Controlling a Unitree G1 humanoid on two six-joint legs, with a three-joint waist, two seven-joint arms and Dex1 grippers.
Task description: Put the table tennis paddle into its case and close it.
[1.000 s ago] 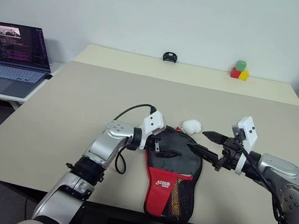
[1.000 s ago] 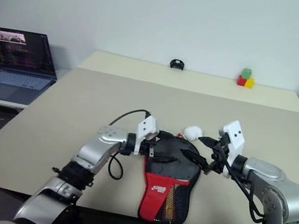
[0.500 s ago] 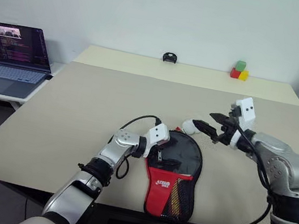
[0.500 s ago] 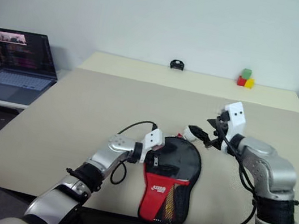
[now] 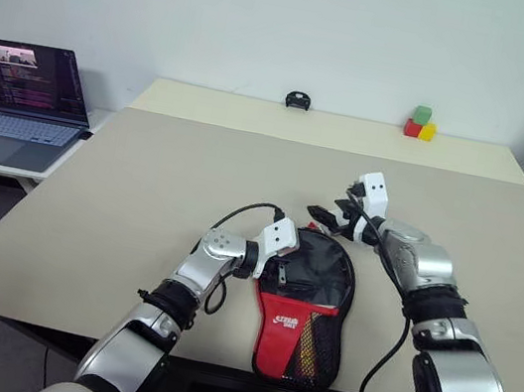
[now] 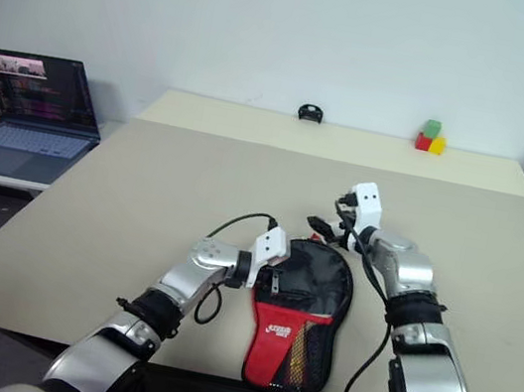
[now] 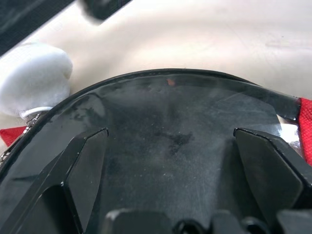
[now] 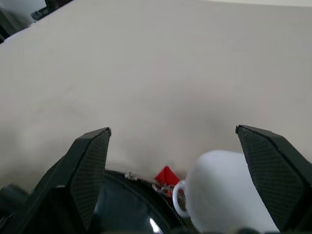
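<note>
- Paddle-shaped black fabric case (image 5: 303,299) with red panel lies at the table's (image 5: 92,188) near edge.
- Right gripper (image 5: 327,217), spread and empty, has swung to the case's far rim, likely for the zipper.
- Left gripper (image 5: 275,271), open, rests on the case.

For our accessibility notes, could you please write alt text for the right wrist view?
The open right gripper hovers over a beige table, its two black fingers spread wide. Between them sit a white toggle and the rounded black edge of the case.
</note>
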